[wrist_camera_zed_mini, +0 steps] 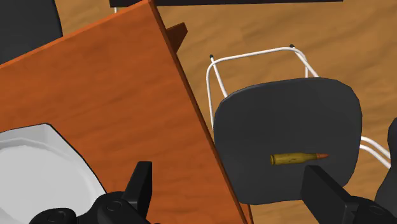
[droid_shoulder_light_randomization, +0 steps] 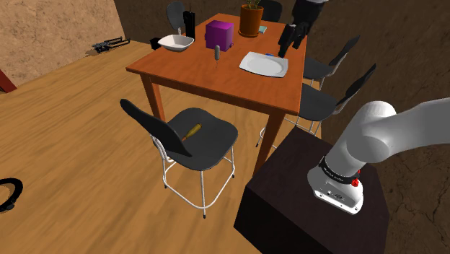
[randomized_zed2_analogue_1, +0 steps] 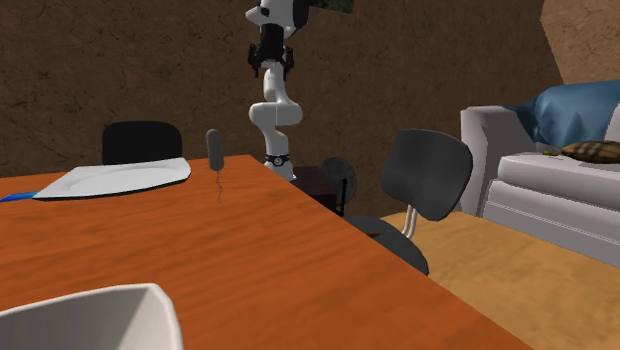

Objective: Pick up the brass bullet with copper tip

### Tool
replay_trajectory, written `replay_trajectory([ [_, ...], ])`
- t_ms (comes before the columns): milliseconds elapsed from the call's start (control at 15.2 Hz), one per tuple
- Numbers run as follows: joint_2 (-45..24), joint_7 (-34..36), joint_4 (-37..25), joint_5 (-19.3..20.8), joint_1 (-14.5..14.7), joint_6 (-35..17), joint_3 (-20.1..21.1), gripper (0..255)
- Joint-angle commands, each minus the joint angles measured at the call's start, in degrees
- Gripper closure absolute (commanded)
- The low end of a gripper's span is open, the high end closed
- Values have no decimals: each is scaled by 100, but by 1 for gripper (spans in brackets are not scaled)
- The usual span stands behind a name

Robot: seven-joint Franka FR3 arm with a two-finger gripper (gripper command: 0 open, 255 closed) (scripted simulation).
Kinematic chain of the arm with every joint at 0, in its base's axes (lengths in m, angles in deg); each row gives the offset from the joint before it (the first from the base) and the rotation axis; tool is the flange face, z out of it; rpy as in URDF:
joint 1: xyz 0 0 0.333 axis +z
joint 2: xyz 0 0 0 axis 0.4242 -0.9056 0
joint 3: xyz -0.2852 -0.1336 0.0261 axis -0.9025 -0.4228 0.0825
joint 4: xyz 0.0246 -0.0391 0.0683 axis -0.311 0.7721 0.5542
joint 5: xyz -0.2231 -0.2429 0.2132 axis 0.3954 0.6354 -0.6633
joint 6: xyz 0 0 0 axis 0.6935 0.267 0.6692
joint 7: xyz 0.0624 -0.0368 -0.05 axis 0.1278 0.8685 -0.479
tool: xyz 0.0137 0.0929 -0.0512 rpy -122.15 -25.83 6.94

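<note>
1. At the shoulder view's left, the brass bullet (droid_shoulder_light_randomization: 193, 130) lies flat on the seat of a black chair (droid_shoulder_light_randomization: 213, 137). It sits lower than the counter (droid_shoulder_light_randomization: 195, 72) and just beside its front leg. We judge the pick has not begun.
2. Being round, the bullet could roll if a fingertip nudges it. The seat looks dished, so it may only settle elsewhere, but a hard knock could send it off onto the floor.
3. Moving right, the counter's edge runs close alongside the seat. A straight descent from where we are could catch that edge with a finger or the wrist.
4. On the counter stand a white bowl (droid_shoulder_light_randomization: 176, 42), a purple box (droid_shoulder_light_randomization: 218, 34) and a white plate (droid_shoulder_light_randomization: 264, 63). The plate lies nearest our path, so a low sweep might push it.
5. At the right, the claw (droid_shoulder_light_randomization: 285, 47) hangs high over the counter, fingers spread wide with nothing between them.
6. In the wrist view the bullet sits nearer one finger than the other. Closing without centring could flick it sideways. Closing along its length instead of across it risks a poor hold.
</note>
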Motion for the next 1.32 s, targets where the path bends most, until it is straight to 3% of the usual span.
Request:
replay_trajectory([
  [0,0,0,0,0,0,0,0,0],
  [594,-743,2222,677,-551,-197,-1155,1067,0],
  [1254,-2563,4741,459,-692,-561,-2488,2211,0],
])
